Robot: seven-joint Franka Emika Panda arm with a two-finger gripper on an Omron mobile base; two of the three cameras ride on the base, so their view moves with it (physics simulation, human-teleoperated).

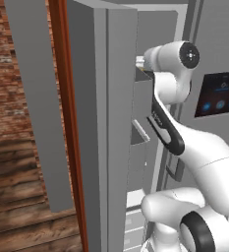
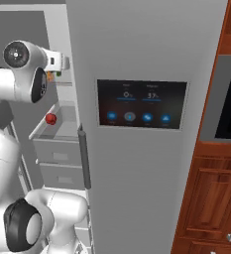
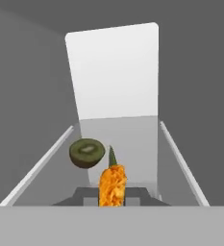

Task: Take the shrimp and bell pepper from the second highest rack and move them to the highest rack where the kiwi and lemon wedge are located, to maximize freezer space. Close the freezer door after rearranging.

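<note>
Claw [image 3: 112, 202] clamped on shrimp [image 3: 113, 185], reaching into freezer over highest rack [image 3: 132, 139]; kiwi [image 3: 86, 153] just up-left of shrimp, bare shelf ahead and right.

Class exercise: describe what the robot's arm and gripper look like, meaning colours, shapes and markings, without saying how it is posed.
The arm is glossy white with rounded, bulbous segments, dark round caps at the joints and a black band along one link. The gripper shows two small dark finger tips. No cables are visible.
</note>
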